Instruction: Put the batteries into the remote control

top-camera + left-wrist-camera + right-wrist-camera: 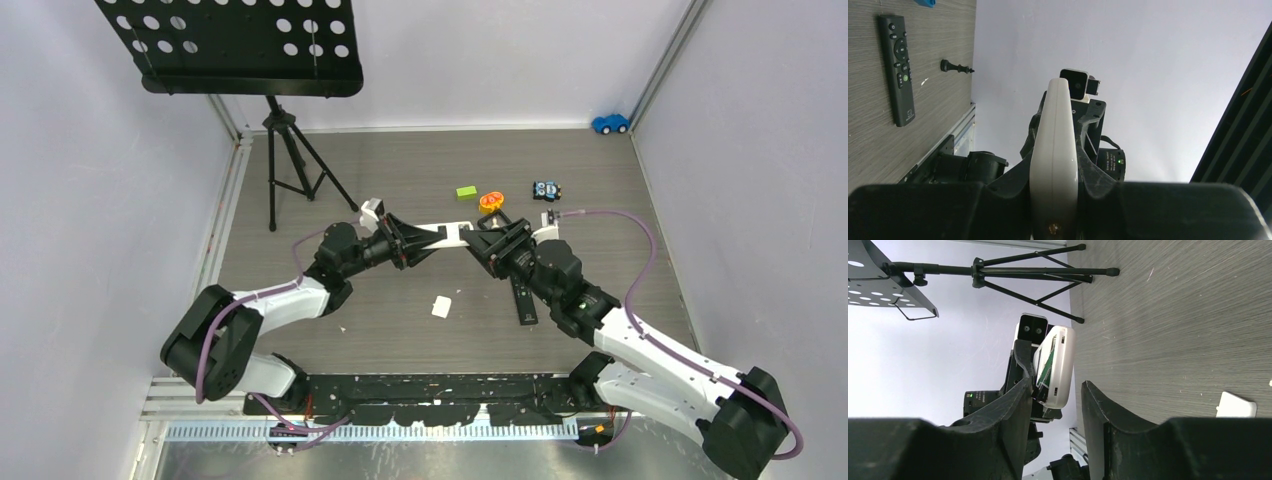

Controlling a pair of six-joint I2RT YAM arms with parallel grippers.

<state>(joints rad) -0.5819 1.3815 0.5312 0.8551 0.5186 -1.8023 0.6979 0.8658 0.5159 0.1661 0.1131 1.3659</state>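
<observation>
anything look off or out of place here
A small white panel, probably the battery cover, lies loose on the table, apart from the white remote, which is held mid-air with its back open.

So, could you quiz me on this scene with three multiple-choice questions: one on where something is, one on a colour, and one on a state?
1. Where is the black remote?
A flat on the table
B in a gripper
C in the far corner

2. What colour is the toy car?
A red
B blue
C yellow

3. What is the left gripper doing?
A open, empty
B shut on the white remote
C shut on the toy car

Answers:
1 A: it lies on the wood-grain surface and nothing holds it.
2 B: its body is plainly blue.
3 B: the fingers clamp the white casing on both sides.
</observation>
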